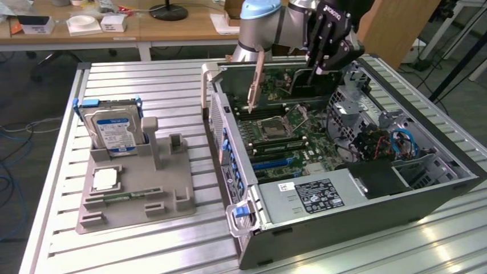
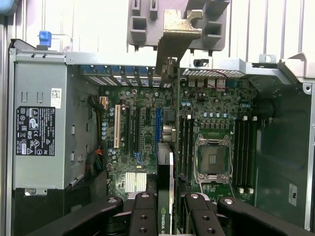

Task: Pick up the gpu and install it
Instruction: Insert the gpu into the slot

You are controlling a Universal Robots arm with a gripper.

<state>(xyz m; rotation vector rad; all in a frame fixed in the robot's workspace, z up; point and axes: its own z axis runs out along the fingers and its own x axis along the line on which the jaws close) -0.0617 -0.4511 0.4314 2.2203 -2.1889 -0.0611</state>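
Note:
My gripper [image 1: 329, 54] is shut on the gpu [image 1: 303, 81], a dark card held upright on its edge over the open computer case [image 1: 396, 222]. The card's silver bracket [image 1: 256, 80] points down along the case's rear wall. In the wrist view the gpu [image 2: 166, 191] appears edge-on between my fingers [image 2: 142, 216], with its bracket [image 2: 176, 34] at the far end. It hangs above the motherboard [image 2: 142, 132], roughly in line with the blue expansion slot [image 2: 158, 123]. Whether its lower edge touches a slot I cannot tell.
A grey parts holder [image 1: 163, 200] stands at the exterior view's left, carrying a hard drive [image 1: 114, 131], a processor [image 1: 104, 180] and a memory stick [image 1: 125, 197]. Inside the case are the power supply [image 1: 316, 194], the processor socket [image 1: 272, 128] and cables [image 1: 400, 142]. The card hangs clear of the case walls.

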